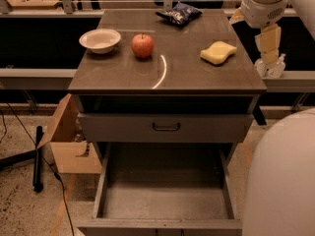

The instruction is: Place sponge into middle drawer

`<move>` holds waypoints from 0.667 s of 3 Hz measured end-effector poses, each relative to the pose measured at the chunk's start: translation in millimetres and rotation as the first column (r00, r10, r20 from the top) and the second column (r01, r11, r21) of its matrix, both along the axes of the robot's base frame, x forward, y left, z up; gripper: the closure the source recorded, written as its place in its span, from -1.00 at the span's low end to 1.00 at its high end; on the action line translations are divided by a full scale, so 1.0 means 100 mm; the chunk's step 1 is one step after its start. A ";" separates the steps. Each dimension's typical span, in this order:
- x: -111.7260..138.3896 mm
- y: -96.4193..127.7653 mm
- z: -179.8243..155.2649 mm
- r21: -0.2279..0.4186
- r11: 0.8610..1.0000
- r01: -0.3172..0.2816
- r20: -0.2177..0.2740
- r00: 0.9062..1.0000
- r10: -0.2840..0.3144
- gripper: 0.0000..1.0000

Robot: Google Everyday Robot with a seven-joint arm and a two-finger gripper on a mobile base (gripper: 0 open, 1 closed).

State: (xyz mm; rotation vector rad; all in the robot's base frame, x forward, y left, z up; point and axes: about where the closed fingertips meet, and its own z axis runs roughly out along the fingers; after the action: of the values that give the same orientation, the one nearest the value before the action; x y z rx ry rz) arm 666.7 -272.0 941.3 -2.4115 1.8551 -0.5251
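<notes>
on the speckled floor (19, 205) of a dim workroom stands a grey table (197, 82) with drawers below its dark, glossy top, which shows a curved streak of reflected light near its middle. beyond it and to both sides run grey rails (34, 75) and wooden benches. at the near right a big white rounded robot body (283, 181) fills the corner.

the middle drawer (165, 200) is pulled out toward the near side, its flat grey floor bare between low side walls. above it is a closed drawer front (123, 128) with a small dark bar handle (166, 127). left of the table sits an open cardboard box (69, 146), with a black bar (38, 156) and a thin cable (59, 195) on the floor beside it.

on the tabletop, a white bowl (100, 40) rests at the left, a red apple (142, 45) just right of it, and a dark snack bag (178, 14) at the far edge. the sponge (218, 52), pale yellow with a wavy outline, lies flat at the right side of the top, well apart from the apple.

the gripper (270, 69) hangs from the white arm (263, 4) off the table's right edge, pointing down, near the sponge but not touching it; it is wide open.
</notes>
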 end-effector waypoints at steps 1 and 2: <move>0.08 -0.01 -0.05 0.005 1.000 -0.003 0.016 1.000 0.003 -1.00; 0.19 -0.08 -0.05 -0.009 0.999 -0.043 0.046 0.998 0.044 -1.00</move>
State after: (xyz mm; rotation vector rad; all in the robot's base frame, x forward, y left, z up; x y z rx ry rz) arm 685.6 -280.2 936.6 -2.4175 1.7816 -0.5807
